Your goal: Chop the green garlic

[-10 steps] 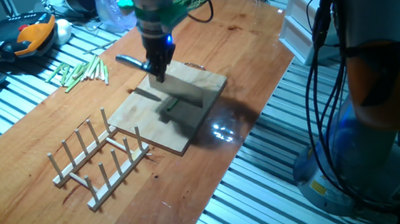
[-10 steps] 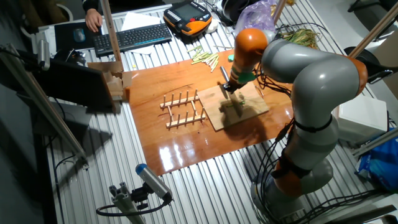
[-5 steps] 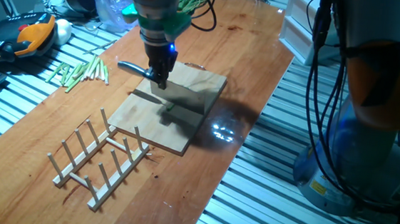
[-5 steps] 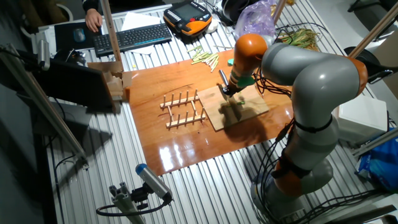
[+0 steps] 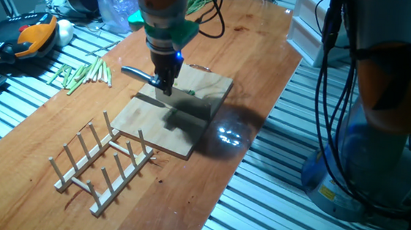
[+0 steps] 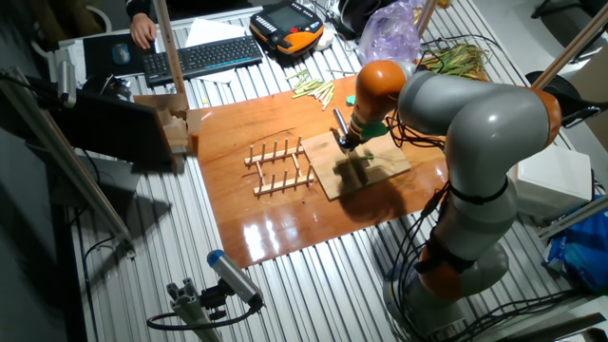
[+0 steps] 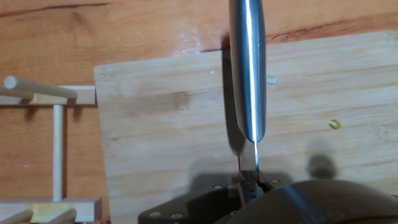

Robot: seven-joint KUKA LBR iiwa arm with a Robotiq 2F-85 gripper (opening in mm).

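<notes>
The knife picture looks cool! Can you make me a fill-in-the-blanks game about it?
1. The gripper is shut on a ____.
2. The knife blade hangs over a wooden cutting ____.
3. The wooden rack stands on the ____.

Missing words: knife; board; table

No text, label, brand, number or sign can be read in any view; the keyboard [image 6: 204, 55] and the orange handheld pendant [image 6: 290, 27], both far from the hand, are too small to read.
</notes>
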